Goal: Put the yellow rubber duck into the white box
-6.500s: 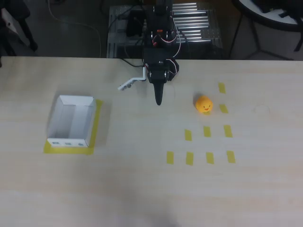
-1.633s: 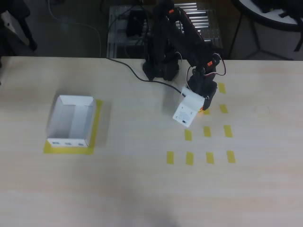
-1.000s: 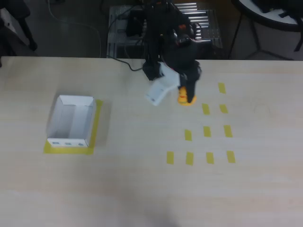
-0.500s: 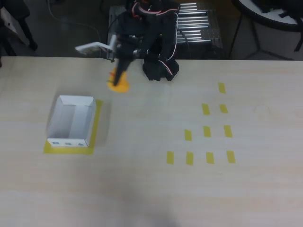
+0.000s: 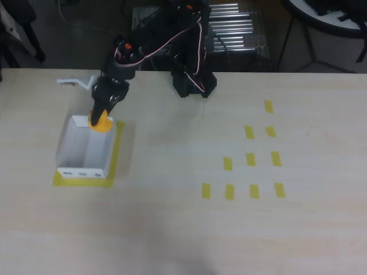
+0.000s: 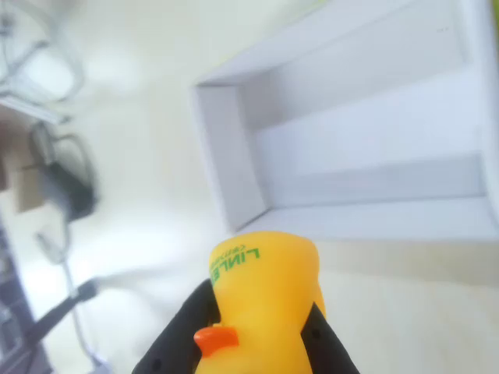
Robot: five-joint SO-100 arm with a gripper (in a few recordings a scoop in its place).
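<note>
The yellow rubber duck (image 5: 100, 122) hangs in my gripper (image 5: 101, 117), which is shut on it, just over the far short wall of the white box (image 5: 84, 150). In the wrist view the duck (image 6: 261, 300) fills the lower middle, green lettering on its underside, pinched between the black fingers (image 6: 181, 331). Beyond it the white box (image 6: 351, 148) lies open with a bare floor. The box stands on a yellow tape patch (image 5: 116, 153) at the table's left.
The arm's black base (image 5: 194, 83) sits at the table's far edge, middle. Several small yellow tape rectangles (image 5: 250, 159) mark the right half of the table. A white part (image 5: 74, 82) sticks out left of the wrist. Cables and metal racks lie behind the table.
The gripper has carried the duck from its spot on the right of the table leftward across the far side, and now holds it at the box's far wall.
</note>
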